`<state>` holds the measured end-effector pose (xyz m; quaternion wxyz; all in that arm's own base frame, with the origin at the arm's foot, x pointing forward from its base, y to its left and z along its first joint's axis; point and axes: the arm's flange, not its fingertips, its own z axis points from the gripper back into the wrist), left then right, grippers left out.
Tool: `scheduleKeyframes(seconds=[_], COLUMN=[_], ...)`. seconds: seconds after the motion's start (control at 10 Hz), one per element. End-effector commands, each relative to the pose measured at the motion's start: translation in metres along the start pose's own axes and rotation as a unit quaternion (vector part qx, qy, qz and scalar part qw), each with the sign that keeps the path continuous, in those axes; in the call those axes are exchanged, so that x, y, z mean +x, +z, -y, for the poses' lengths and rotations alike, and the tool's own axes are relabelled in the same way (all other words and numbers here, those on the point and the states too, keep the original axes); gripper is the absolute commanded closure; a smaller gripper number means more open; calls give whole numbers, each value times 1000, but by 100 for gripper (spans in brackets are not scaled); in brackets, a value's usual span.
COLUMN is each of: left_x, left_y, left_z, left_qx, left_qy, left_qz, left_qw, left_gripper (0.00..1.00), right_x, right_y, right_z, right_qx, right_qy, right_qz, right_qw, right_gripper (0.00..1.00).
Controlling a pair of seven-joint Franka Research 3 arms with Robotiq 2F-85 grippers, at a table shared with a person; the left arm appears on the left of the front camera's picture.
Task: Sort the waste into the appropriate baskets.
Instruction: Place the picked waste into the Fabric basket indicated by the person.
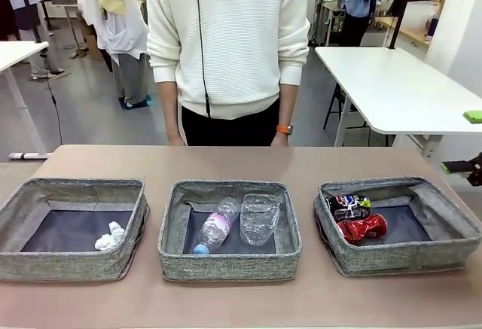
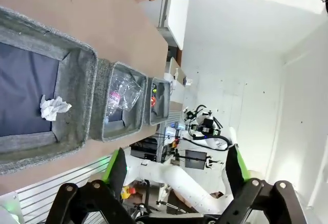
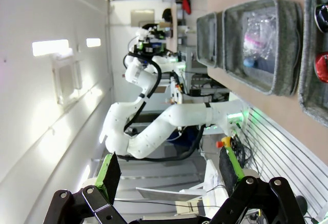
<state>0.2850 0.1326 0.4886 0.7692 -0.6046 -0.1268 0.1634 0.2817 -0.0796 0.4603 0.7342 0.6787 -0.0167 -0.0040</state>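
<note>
**All waste binned, both grippers spread**

On my counter [image 1: 226, 299], left basket [image 1: 71, 231] holds the paper ball [image 1: 111, 236]. Middle basket [image 1: 230, 229]: bottle [image 1: 216, 226] beside cup [image 1: 260, 218]. Right basket [image 1: 397, 223]: black can [image 1: 350, 206] behind red can [image 1: 363, 228]. Left gripper [image 2: 177, 170] spread, empty. Right gripper [image 3: 169, 170] likewise.

Paper ball [image 1: 110, 236] in left basket [image 1: 71, 193]; bottle [image 1: 217, 224], cup [image 1: 260, 218] in middle basket [image 1: 230, 263]; two cans [image 1: 351, 206] in right basket [image 1: 399, 256].
</note>
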Motion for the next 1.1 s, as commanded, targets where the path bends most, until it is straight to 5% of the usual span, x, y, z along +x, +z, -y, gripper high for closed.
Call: scheduleKeyframes(seconds=[0.0, 1.0], left_x=[0, 0], left_y=[2, 2], left_z=[2, 2], left_qx=[-6, -6], left_qy=[-14, -14], left_qz=[10, 10], left_qw=[1000, 1000], left_gripper=[0, 0], right_x=[1, 1], right_y=[-1, -1], right_z=[-2, -2], right_qx=[6, 6], right_qy=[4, 4], right_qz=[2, 2], right_qw=[1000, 1000], right_gripper=[0, 0])
